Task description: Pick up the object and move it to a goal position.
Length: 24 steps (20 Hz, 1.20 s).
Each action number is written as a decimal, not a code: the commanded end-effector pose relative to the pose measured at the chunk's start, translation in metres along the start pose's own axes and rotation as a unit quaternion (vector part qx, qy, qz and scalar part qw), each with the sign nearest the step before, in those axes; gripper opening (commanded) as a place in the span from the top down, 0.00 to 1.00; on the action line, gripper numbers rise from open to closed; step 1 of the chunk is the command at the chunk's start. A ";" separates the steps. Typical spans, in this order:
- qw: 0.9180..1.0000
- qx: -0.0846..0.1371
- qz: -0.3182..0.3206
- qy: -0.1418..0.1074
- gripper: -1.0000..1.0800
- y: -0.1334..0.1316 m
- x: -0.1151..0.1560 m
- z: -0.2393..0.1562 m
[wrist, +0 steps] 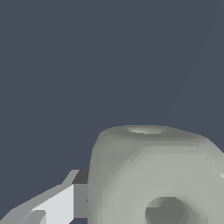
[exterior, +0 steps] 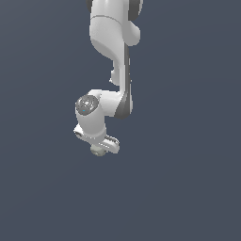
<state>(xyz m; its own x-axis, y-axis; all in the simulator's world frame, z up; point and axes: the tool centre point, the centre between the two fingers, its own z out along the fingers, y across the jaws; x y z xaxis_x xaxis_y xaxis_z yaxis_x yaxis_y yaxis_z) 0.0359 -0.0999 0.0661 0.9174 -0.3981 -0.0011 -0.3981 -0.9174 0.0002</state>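
Observation:
The object [wrist: 153,175] is a pale grey-green block with rounded corners and round dimples, and it fills much of the wrist view. One white finger [wrist: 65,203] with a dark pad presses against its side; the opposite finger is almost wholly outside that picture. In the exterior view the object [exterior: 97,151] is a small pale lump peeking out under the white hand, with my gripper [exterior: 98,149] shut on it. The hand and arm hide most of the block there.
The white arm [exterior: 113,42] reaches in from the top of the exterior view and bends down to the hand. Around it lies only a plain dark blue-grey surface [exterior: 188,164], with no goal marker or other object visible.

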 end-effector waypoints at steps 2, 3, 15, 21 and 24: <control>1.000 0.000 0.000 0.001 1.00 -0.002 -0.009 -0.019; 1.000 0.000 0.000 0.001 1.00 -0.002 -0.013 -0.026; 1.000 0.001 0.000 0.000 1.00 -0.010 -0.063 -0.128; 1.000 0.000 0.000 0.000 1.00 -0.015 -0.091 -0.186; 1.000 0.000 0.000 0.001 1.00 -0.017 -0.106 -0.217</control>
<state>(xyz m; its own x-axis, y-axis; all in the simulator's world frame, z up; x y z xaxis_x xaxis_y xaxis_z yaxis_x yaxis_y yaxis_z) -0.0475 -0.0462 0.2671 0.9173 -0.3982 -0.0002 -0.3982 -0.9173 -0.0004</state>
